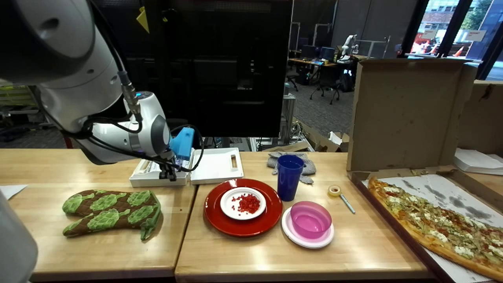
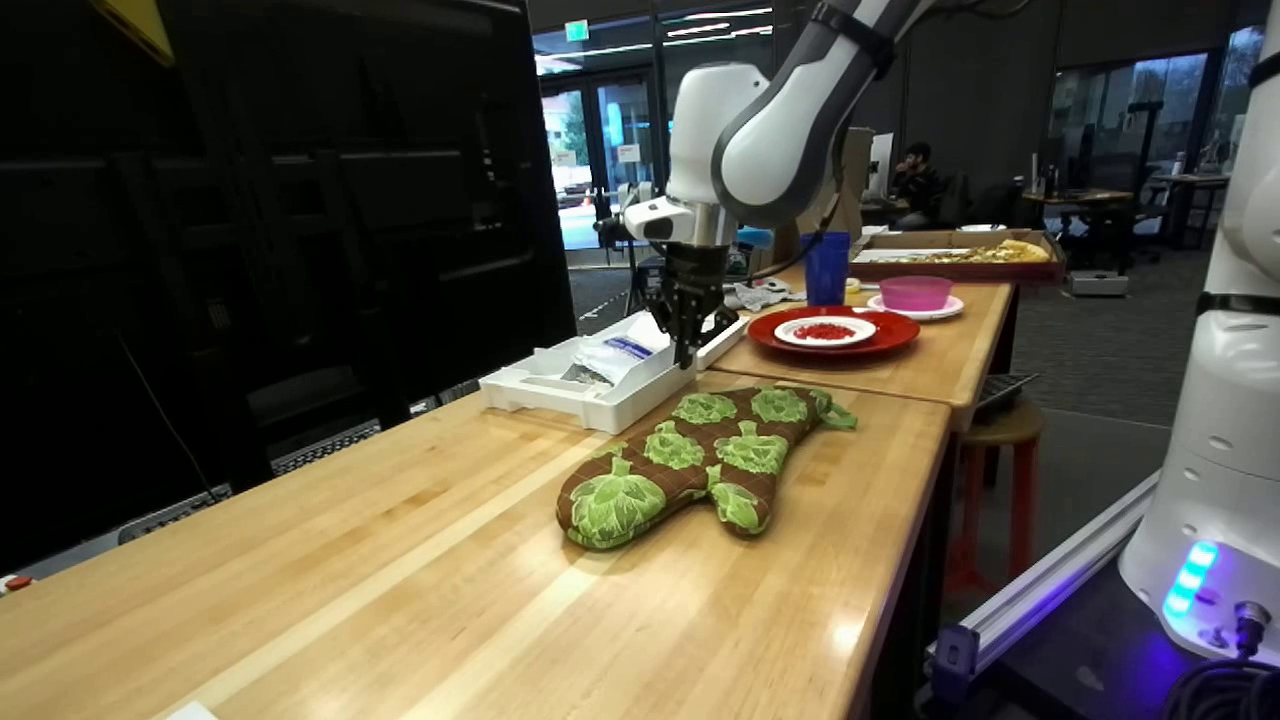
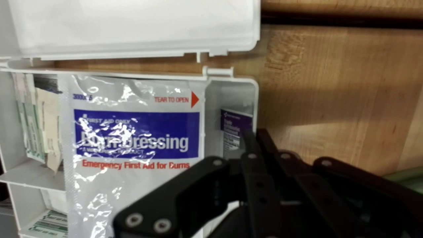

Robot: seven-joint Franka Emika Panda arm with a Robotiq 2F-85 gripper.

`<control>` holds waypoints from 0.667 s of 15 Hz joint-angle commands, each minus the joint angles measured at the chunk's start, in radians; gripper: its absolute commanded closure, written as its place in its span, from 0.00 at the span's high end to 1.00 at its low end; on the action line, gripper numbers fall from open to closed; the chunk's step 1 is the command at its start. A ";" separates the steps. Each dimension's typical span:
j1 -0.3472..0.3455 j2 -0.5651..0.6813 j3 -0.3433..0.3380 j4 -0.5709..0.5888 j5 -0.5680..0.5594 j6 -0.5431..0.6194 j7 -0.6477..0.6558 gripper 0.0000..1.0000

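My gripper (image 3: 253, 134) is shut on the right end wall of an open white first-aid case (image 3: 229, 94), one finger inside the wall and one outside. In both exterior views the gripper (image 1: 169, 173) (image 2: 688, 350) points down at the case (image 1: 157, 182) (image 2: 645, 400). Its lid (image 3: 138, 26) lies folded back flat. Within the case rests a silver burn-dressing packet (image 3: 132, 185). Beside the inner finger stands a small purple-and-white ointment packet (image 3: 234, 120), partly hidden by the gripper. Bandage strips (image 3: 31, 129) fill the far-left compartment.
A brown and green oven mitt (image 1: 114, 214) (image 2: 690, 450) lies near the case. On the adjoining table are a red plate (image 1: 220, 224) with a small white plate of red bits, a blue cup (image 1: 289, 179), a pink bowl (image 1: 310, 218) and an open pizza box (image 1: 408, 118).
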 commanded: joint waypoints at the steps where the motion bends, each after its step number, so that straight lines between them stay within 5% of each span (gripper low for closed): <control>1: 0.011 0.006 0.019 0.037 -0.008 -0.041 -0.009 0.01; 10: 0.038 0.062 0.068 0.126 -0.072 -0.136 0.004 0.01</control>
